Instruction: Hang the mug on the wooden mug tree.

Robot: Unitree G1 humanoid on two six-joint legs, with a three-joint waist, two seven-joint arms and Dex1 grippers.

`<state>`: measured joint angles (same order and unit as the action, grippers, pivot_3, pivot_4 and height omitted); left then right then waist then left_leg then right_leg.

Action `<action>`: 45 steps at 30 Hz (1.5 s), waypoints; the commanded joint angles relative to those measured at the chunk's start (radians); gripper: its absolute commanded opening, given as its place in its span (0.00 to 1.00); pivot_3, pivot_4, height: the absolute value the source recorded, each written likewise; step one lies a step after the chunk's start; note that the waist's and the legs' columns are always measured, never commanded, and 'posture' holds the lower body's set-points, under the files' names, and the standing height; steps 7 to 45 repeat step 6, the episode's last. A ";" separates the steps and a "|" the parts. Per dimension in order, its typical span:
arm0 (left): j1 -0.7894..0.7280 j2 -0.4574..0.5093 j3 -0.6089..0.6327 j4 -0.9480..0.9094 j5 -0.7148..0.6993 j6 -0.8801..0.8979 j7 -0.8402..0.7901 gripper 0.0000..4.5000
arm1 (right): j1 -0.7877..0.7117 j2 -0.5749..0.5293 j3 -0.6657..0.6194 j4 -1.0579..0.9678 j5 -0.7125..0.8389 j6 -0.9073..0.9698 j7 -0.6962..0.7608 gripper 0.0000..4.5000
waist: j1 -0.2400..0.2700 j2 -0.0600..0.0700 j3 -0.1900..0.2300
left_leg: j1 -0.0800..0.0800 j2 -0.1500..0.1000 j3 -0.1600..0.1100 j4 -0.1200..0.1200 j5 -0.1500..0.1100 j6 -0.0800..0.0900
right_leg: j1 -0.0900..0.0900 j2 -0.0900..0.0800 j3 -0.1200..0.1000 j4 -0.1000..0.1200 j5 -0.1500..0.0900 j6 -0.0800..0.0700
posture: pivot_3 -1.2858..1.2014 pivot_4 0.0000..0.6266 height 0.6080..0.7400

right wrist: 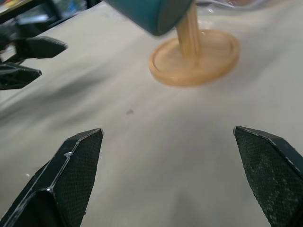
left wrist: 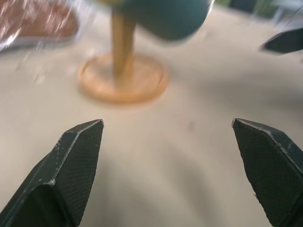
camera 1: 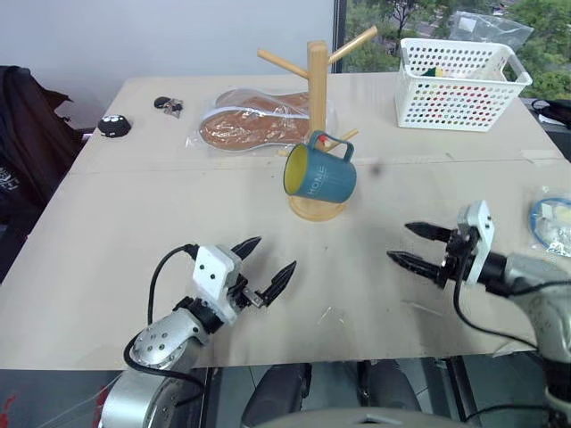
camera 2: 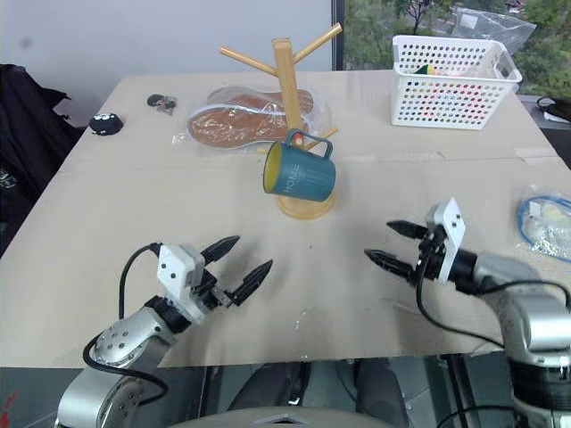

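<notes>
Both grippers hover low over the near end of the table [camera 1: 107, 267], left gripper [camera 1: 265, 269] and right gripper [camera 1: 417, 246], fingers spread wide with nothing in them. Further back, the mug [camera 1: 321, 173] hangs tilted by its handle on a lower peg of the wooden mug tree [camera 1: 317, 80], yellow inside facing left.

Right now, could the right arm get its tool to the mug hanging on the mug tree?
Probably yes. The right tool is open and empty, and bare table lies between it and the mug, which hangs by its handle from a low peg of the wooden mug tree. Nothing stands in that path.
</notes>
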<state>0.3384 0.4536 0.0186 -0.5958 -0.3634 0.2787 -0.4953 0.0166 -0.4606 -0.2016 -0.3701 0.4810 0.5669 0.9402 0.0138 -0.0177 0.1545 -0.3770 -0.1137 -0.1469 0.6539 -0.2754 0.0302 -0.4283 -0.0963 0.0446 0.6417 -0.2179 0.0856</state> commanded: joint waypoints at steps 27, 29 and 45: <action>0.018 0.013 0.000 0.029 0.080 -0.037 0.004 1.00 | 0.102 0.057 0.056 0.192 -0.134 -0.434 -0.008 0.99 | -0.001 0.002 0.002 | 0.017 0.003 0.000 0.000 -0.002 0.003 | 0.016 0.002 -0.001 -0.001 -0.001 0.000 | 0.52 0.24 1.00; 0.018 0.013 0.000 0.029 0.080 -0.037 0.004 1.00 | 0.102 0.057 0.056 0.192 -0.134 -0.434 -0.008 0.99 | -0.001 0.002 0.002 | 0.017 0.003 0.000 0.000 -0.002 0.003 | 0.016 0.002 -0.001 -0.001 -0.001 0.000 | 0.52 0.24 1.00; 0.018 0.013 0.000 0.029 0.080 -0.037 0.004 1.00 | 0.102 0.057 0.056 0.192 -0.134 -0.434 -0.008 0.99 | -0.001 0.002 0.002 | 0.017 0.003 0.000 0.000 -0.002 0.003 | 0.016 0.002 -0.001 -0.001 -0.001 0.000 | 0.52 0.24 1.00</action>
